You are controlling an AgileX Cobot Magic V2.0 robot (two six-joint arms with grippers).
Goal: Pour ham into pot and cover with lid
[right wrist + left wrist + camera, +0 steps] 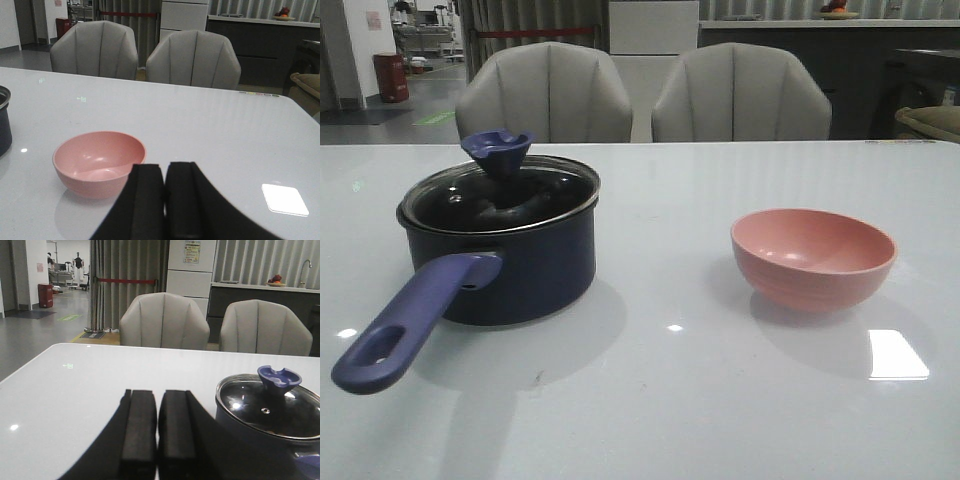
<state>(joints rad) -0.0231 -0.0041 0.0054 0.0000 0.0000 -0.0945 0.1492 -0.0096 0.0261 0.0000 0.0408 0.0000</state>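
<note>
Since both sets of jaws are pressed together on nothing, I read this as either the very start or the very end of the job. My left gripper [159,432] sits low over the table [660,400], pads touching, holding nothing. Just ahead and to its right is the pot [260,432], with the lid [267,407] seated on its rim, knob up. My right gripper [165,200] is likewise closed and empty; the pink bowl [100,162] sits just ahead and to its left, upright. I see no ham in the bowl; the inside looks bare. Through the glass the pot is too dark to tell whether ham is in there. My guess: pour and cover are done. If not, the next move needs the lid off first, left jaws opened around the knob.
</note>
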